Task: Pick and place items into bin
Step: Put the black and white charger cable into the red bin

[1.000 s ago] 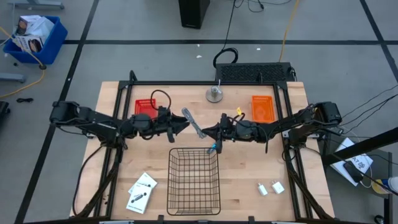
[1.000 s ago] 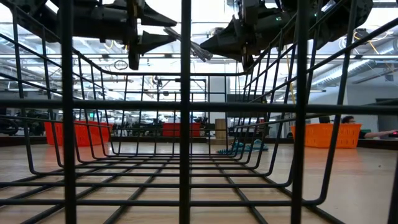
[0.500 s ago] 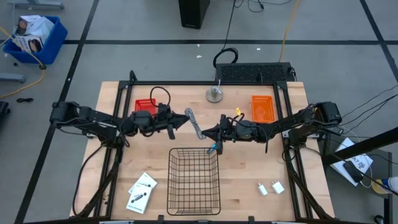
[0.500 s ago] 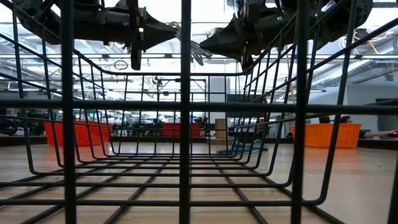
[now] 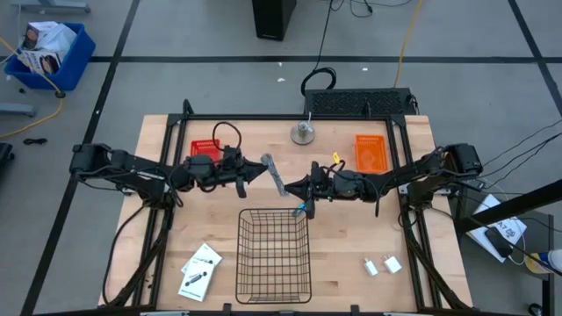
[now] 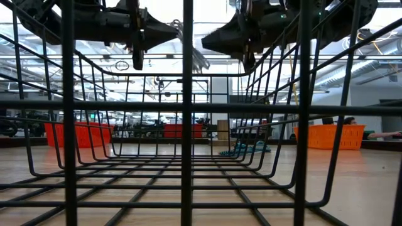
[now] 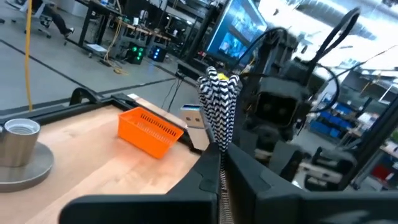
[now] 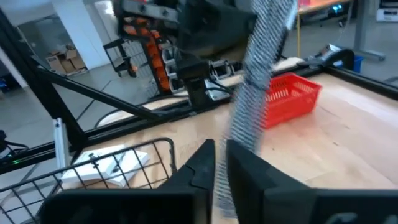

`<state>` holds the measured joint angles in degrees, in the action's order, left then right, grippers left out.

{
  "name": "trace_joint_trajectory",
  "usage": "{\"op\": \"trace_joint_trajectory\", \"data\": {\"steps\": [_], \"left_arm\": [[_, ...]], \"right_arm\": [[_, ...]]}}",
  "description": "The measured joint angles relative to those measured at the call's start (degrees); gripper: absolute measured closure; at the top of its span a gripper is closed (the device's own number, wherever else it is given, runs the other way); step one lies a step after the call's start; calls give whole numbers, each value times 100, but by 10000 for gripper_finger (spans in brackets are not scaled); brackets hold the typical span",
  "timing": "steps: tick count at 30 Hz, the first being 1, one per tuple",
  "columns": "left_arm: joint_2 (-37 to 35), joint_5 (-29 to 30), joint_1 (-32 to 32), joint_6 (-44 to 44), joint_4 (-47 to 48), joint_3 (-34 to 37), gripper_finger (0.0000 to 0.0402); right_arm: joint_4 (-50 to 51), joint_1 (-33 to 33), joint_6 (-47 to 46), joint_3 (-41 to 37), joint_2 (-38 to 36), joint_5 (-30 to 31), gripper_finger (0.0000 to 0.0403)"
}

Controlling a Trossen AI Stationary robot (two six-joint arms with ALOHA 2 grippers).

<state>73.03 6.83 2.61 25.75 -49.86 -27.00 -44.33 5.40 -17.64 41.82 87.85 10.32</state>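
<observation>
A bundled cable with a black-and-white weave hangs in the air above the table, just beyond the far rim of the wire bin (image 5: pixel 274 254). My left gripper (image 5: pixel 261 168) reaches in from the left and is shut on the cable's far end. My right gripper (image 8: pixel 219 165) comes in from the right. Its fingers are narrowly parted on either side of the cable's near end (image 8: pixel 224 186). Flat white packets (image 5: pixel 200 270) lie on the table left of the bin. Two small white blocks (image 5: pixel 382 265) lie to its right. My left gripper pinches the cable near its far end (image 7: pixel 222 142) between its two fingers. The fingers lie level, coming from the table's left. The cable sticks out past the fingertips (image 7: pixel 219 106) and is lifted clear of the table.
A red tray (image 5: pixel 204 149) sits at the back left and an orange tray (image 5: pixel 370 152) at the back right. A metal weight (image 5: pixel 304 133) stands between them near the far edge. The bin's wire walls fill the low view.
My left gripper has shut on the cable's far end. Its two fingers stood apart a second ago and now meet on the cable. The cable has stayed in the air between the two grippers.
</observation>
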Motion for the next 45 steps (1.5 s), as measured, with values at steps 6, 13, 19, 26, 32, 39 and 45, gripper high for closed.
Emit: {"op": "trace_joint_trajectory", "data": {"steps": [6, 13, 19, 26, 32, 39, 45], "left_arm": [[-216, -112, -1, -16, 632, 1, 394], [-1271, 207, 0, -148, 2276, 2, 393], [-2464, 676, 0, 14, 4022, 2, 384], [-3610, 1632, -1, 288, 5889, 2, 394], [-4247, 2333, 0, 280, 6608, 2, 384], [-4782, 3056, 0, 160, 7241, 2, 384], [-4924, 3893, 0, 361, 8035, 2, 394]], "right_arm": [[-227, 146, 75, 0, -37, -8, 299], [-520, 158, 203, 0, -46, -11, 251], [-768, 158, 291, 0, -46, -13, 241], [-1005, 105, 384, 0, -48, -13, 246], [-1122, 48, 387, 0, -48, -13, 247], [-1118, 29, 486, 0, -48, -13, 248], [-1118, 29, 487, 0, -48, -13, 250]]}}
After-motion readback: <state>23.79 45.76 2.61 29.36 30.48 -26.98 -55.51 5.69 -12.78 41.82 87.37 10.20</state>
